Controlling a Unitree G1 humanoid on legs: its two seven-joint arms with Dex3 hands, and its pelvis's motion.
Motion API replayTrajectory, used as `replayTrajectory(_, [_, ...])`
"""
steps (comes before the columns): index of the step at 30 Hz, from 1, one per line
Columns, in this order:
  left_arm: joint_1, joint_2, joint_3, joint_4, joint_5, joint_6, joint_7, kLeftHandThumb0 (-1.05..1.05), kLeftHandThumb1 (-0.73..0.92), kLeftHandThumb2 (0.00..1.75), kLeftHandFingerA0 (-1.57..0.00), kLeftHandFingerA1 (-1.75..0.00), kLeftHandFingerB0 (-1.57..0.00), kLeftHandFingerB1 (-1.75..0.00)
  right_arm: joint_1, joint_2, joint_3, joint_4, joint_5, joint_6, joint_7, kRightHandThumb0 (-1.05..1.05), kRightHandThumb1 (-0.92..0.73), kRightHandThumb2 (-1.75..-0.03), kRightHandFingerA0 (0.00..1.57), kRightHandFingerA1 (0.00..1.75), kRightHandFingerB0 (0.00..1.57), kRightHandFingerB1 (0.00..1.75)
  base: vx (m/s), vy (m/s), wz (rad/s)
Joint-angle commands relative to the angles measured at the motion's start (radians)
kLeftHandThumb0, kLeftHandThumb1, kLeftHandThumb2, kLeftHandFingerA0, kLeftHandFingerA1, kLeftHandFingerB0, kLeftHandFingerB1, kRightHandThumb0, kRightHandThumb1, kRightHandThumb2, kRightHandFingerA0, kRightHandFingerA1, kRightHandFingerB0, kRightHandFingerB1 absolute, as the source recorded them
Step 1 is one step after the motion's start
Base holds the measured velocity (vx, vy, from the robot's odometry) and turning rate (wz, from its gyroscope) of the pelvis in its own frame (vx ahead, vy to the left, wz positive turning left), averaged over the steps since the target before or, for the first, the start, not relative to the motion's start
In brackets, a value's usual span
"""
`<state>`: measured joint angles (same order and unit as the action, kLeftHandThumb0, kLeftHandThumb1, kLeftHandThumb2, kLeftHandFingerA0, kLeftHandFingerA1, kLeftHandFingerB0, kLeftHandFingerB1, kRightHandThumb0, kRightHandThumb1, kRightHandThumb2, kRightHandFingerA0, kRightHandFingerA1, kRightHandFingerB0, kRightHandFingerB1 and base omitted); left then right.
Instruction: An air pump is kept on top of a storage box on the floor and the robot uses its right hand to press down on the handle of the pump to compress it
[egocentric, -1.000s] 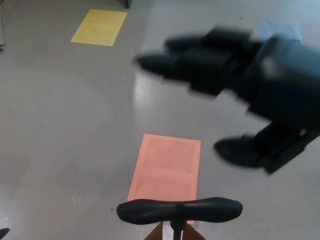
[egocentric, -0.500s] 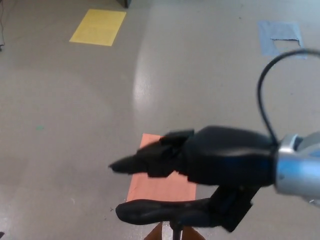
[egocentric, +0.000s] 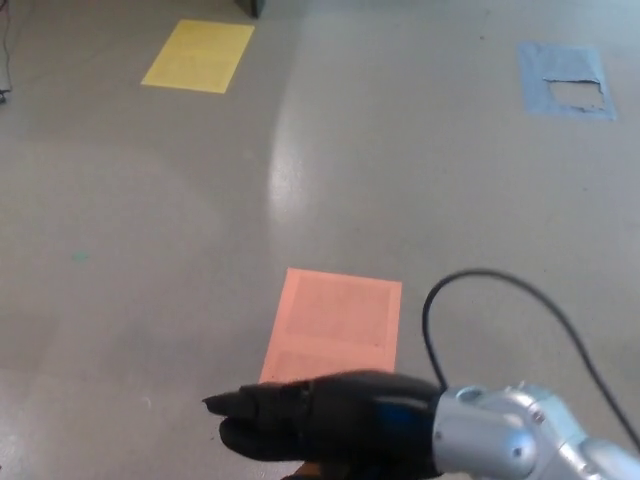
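The right hand (egocentric: 325, 428) is lying low at the bottom edge of the head view, reaching in from the right on a silver wrist (egocentric: 495, 442) and pointing toward picture left. It is covering the spot where the pump handle (egocentric: 233, 441) is sitting; only a dark rounded end, apparently the handle's left tip, is showing just under the hand's forward edge. The handle's long axis appears to be running left to right, in line with the hand, so the hand is lying along it and directly above. Whether the hand is closing round the handle or merely resting flat on it cannot be told. The storage box is not showing. The left hand is out of view, so the right is the nearer. The coming move, in my judgement, is calling for a straight downward press.
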<state>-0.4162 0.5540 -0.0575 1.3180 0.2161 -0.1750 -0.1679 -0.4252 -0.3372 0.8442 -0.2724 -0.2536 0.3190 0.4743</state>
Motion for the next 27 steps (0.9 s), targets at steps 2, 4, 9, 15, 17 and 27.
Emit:
replayTrajectory(2, [0.011,0.017,0.013,0.008,0.001,-0.025,-0.011,-0.61,0.61,0.59,-0.37,-0.50,-0.39,-0.36,0.112,0.082,0.067,0.289,-0.156,-0.116,-0.184,-0.90,-0.84,-1.18,0.00,0.16,0.00,0.15,0.00,0.000,0.00])
replayTrajectory(4, [0.017,0.015,0.013,0.008,0.001,-0.025,-0.009,-0.62,0.61,0.59,-0.36,-0.51,-0.39,-0.36,0.124,0.111,0.077,0.383,-0.177,-0.139,-0.236,-0.93,-0.85,-1.19,0.01,0.15,0.01,0.13,0.00,0.000,0.00])
replayTrajectory(9, [0.035,0.011,0.010,0.006,0.003,-0.028,-0.001,-0.62,0.61,0.59,-0.37,-0.51,-0.39,-0.36,0.128,0.189,0.107,0.682,-0.233,-0.222,-0.403,-0.87,-0.82,-1.15,0.05,0.23,0.05,0.20,0.00,0.000,0.00])
replayTrajectory(15, [0.044,0.005,0.006,0.009,0.007,-0.022,0.007,-0.63,0.61,0.59,-0.41,-0.53,-0.39,-0.36,0.080,0.288,0.106,1.056,-0.261,-0.288,-0.587,-0.87,-0.84,-1.19,0.07,0.27,0.07,0.20,0.00,0.000,0.00])
replayTrajectory(17, [0.046,0.004,0.010,0.008,0.003,-0.026,0.004,-0.62,0.61,0.59,-0.37,-0.51,-0.39,-0.36,0.061,0.307,0.112,1.140,-0.274,-0.291,-0.629,-0.85,-0.84,-1.19,0.08,0.29,0.07,0.23,0.00,0.000,0.00])
replayTrajectory(27, [0.044,0.002,0.011,0.006,0.001,-0.033,-0.001,-0.62,0.62,0.59,-0.36,-0.51,-0.38,-0.35,-0.014,0.357,0.156,1.362,-0.311,-0.246,-0.653,-0.88,-0.83,-1.19,0.08,0.24,0.08,0.20,0.00,0.000,0.00])
